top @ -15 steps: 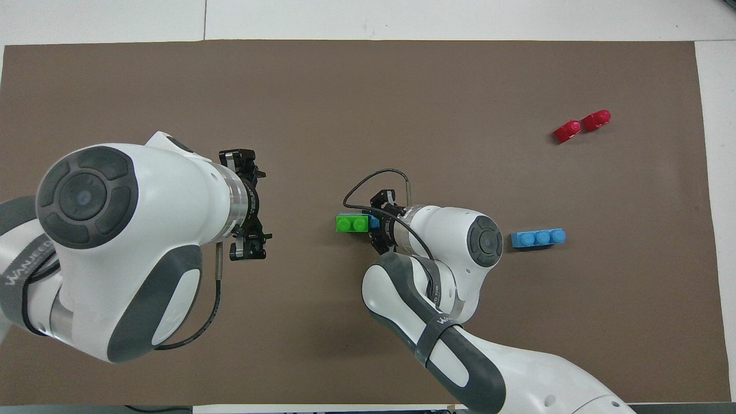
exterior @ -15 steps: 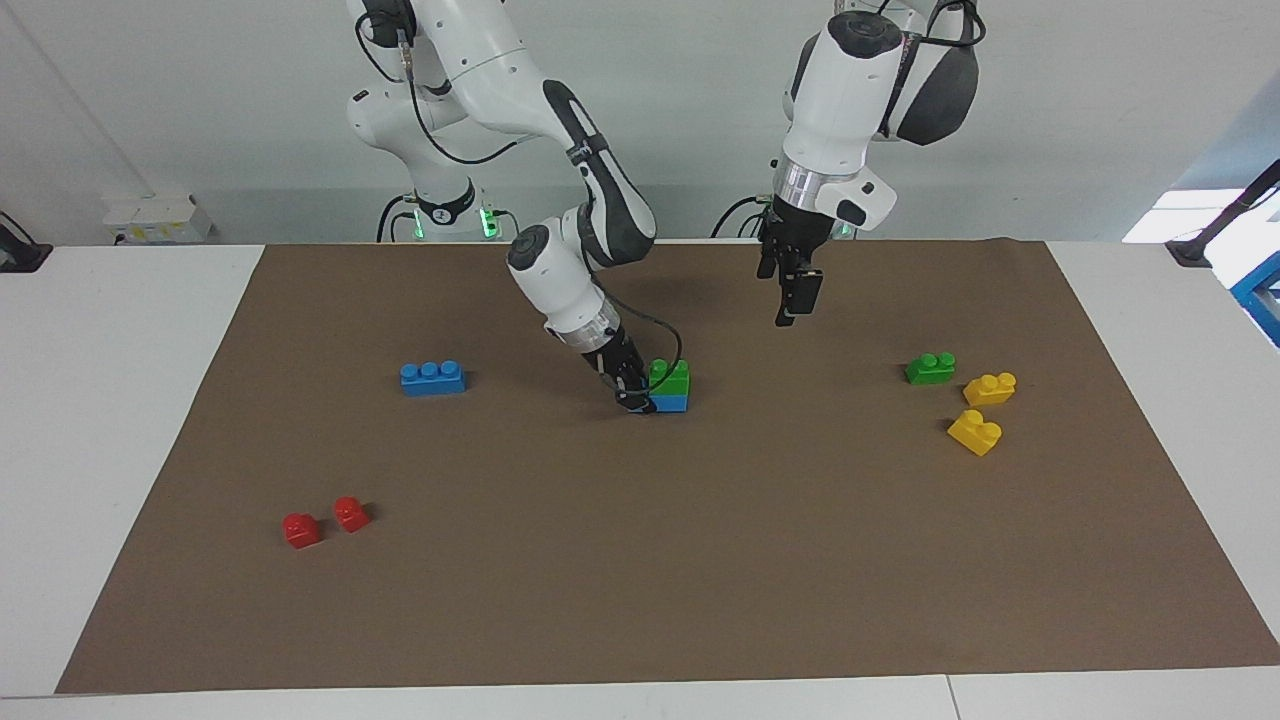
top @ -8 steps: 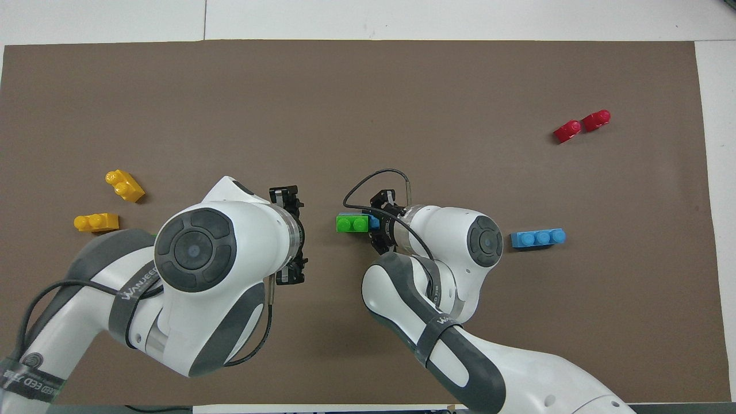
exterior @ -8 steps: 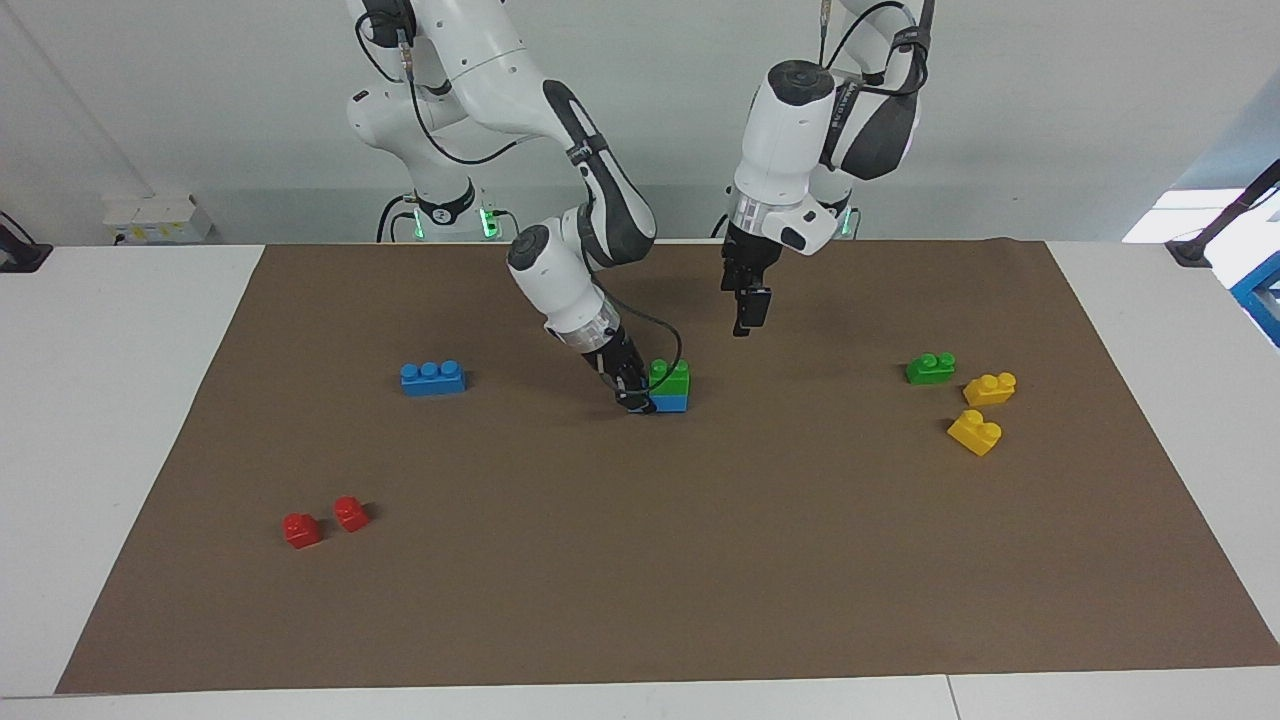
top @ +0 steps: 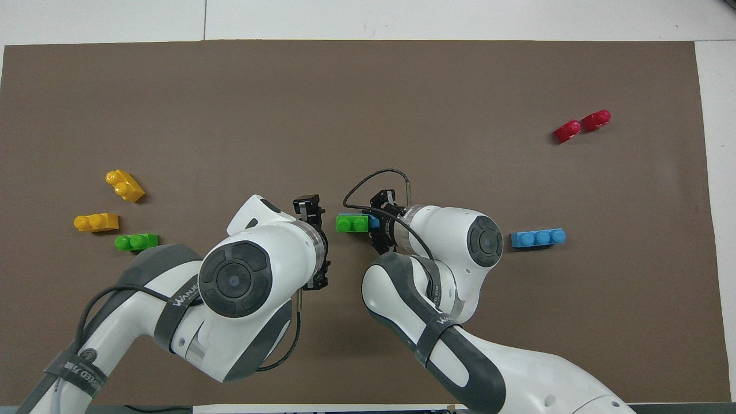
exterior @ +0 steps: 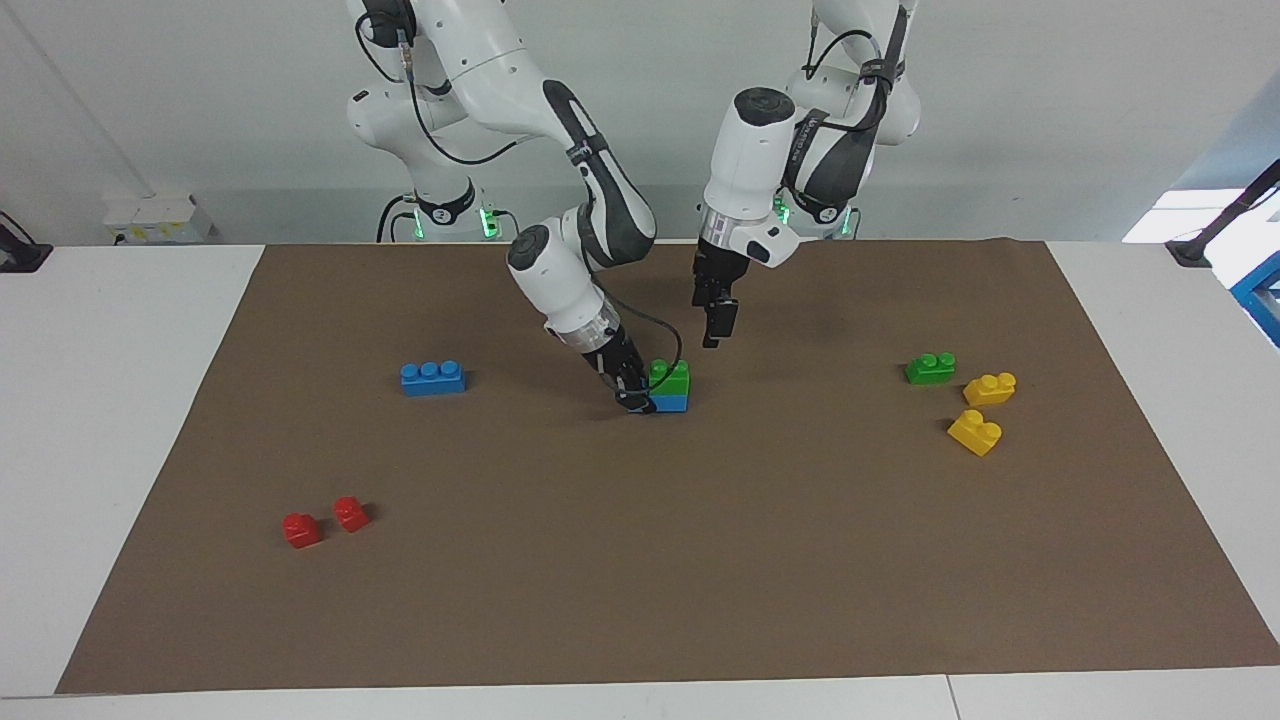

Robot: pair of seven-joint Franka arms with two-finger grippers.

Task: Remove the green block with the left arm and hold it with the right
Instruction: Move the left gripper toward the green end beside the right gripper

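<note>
The green block (exterior: 669, 377) (top: 352, 223) sits stacked on a blue brick (exterior: 672, 403) in the middle of the brown mat. My right gripper (exterior: 635, 392) (top: 380, 224) is low at the mat, tilted, and shut on the end of that blue brick that points toward the right arm's end of the table. My left gripper (exterior: 713, 330) hangs open in the air, pointing down, just beside the stack toward the left arm's end and above it, touching nothing. One of its fingers (top: 309, 206) shows close to the green block from above.
A second green block (exterior: 930, 368) (top: 136, 242) and two yellow bricks (exterior: 990, 388) (exterior: 975, 432) lie toward the left arm's end. A blue three-stud brick (exterior: 432, 377) and two red pieces (exterior: 301, 529) lie toward the right arm's end. The brown mat (exterior: 700, 560) covers the table.
The left arm has swung in from its own end of the table toward the stack and come a little lower. The right gripper and the stack have not moved.
</note>
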